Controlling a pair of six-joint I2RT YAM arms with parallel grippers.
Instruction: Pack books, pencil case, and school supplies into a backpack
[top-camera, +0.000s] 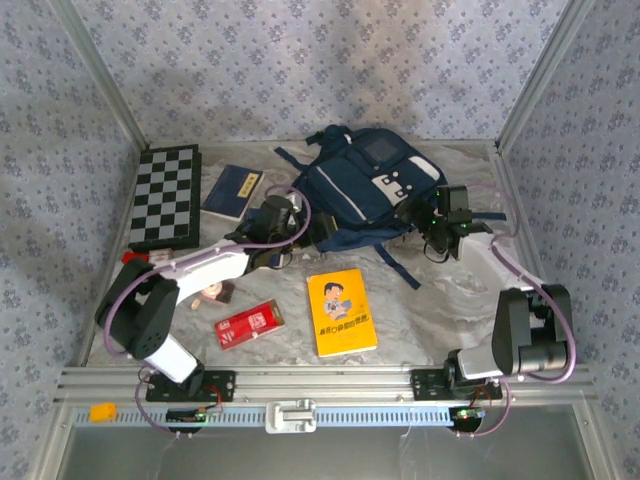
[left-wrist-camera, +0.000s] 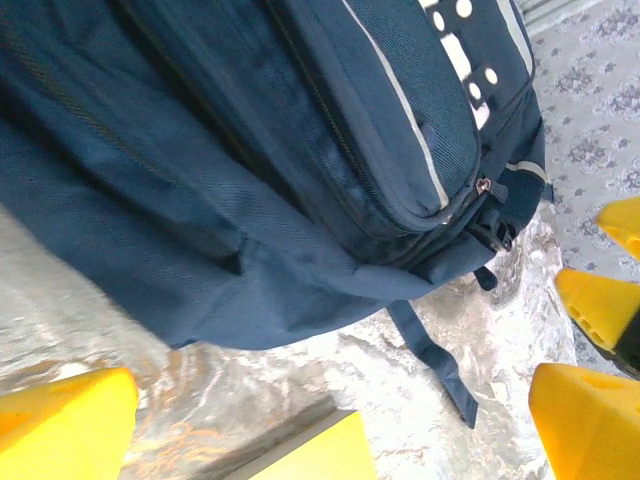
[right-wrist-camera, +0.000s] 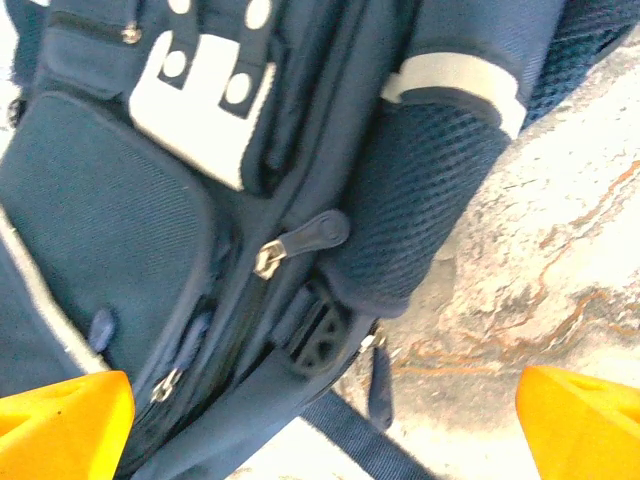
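Observation:
The navy backpack (top-camera: 365, 190) lies at the back centre of the table, with its straps trailing toward the front. My left gripper (top-camera: 298, 222) is at its left side, open, and the fabric (left-wrist-camera: 250, 170) is just beyond my yellow fingertips (left-wrist-camera: 65, 420). My right gripper (top-camera: 428, 228) hovers open at the backpack's right side, over a zipper pull (right-wrist-camera: 300, 240) and the mesh side pocket (right-wrist-camera: 420, 200). A yellow book (top-camera: 341, 311) lies front centre, and its corner (left-wrist-camera: 320, 455) shows in the left wrist view. The red pencil case (top-camera: 249, 323) is left of it. A navy book (top-camera: 232, 191) rests at the back left.
A black-and-white chequered board (top-camera: 165, 195) lies at the far left next to the navy book. A small brown item (top-camera: 215, 293) and a tiny red block (top-camera: 133, 257) sit near the left arm. A dark strap (left-wrist-camera: 440, 365) crosses the marbled table (top-camera: 440, 300).

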